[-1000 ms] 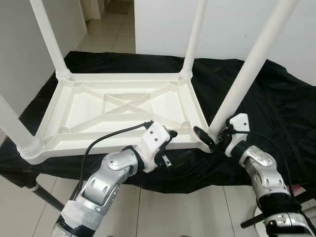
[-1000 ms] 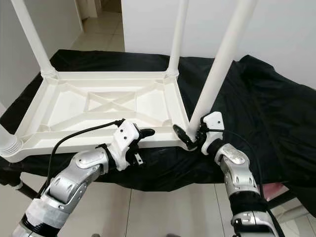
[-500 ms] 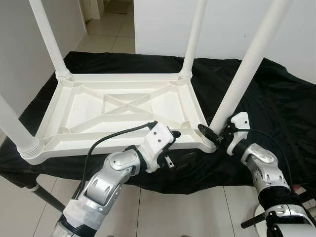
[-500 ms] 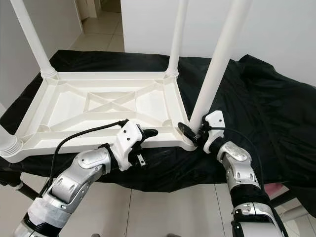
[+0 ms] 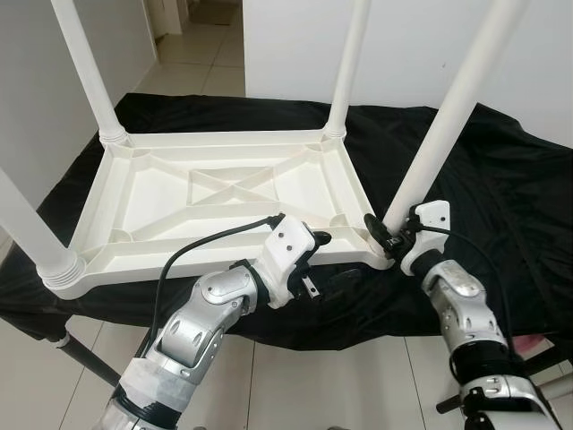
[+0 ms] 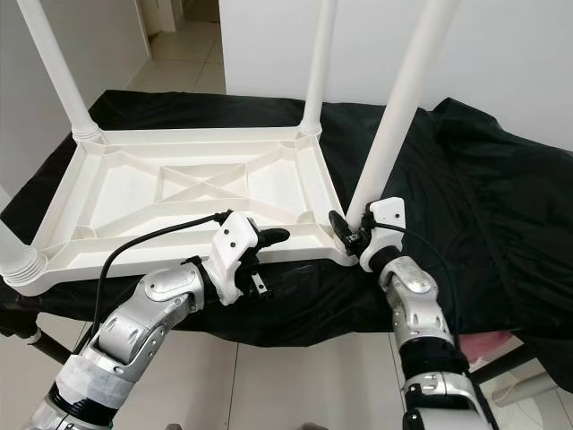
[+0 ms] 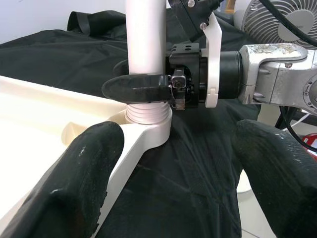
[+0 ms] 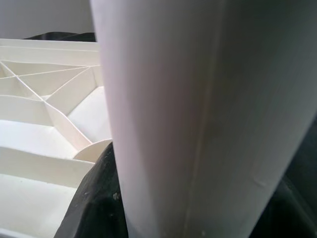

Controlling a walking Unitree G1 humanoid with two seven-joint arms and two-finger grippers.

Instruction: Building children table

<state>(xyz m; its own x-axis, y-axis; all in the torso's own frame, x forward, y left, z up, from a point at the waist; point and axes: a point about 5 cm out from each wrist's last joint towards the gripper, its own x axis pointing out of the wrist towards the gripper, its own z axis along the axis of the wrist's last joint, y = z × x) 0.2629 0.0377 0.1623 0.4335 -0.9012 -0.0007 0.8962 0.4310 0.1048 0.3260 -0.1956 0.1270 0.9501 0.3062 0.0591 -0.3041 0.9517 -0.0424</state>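
White plastic children's table (image 5: 224, 193) lies upside down on the black-cloth-covered bench (image 5: 501, 197), ribbed underside up, smooth round legs upright in its corners. Right gripper (image 5: 387, 235) is clamped around the near-right leg (image 5: 439, 134) just above its threaded collar, likely seating or twisting it home; next move calls for turning without tilting the leg. Left gripper (image 5: 315, 246) hovers spread apart at the near rim, grasping nothing.

A low stand draped in a black cloth (image 5: 501, 179) carries the white table (image 5: 215, 193), which lies upside down on the cloth with its legs pointing up. The cloth spreads well past the right gripper (image 5: 387, 235) and hangs over the edge just below the left gripper (image 5: 315, 260).
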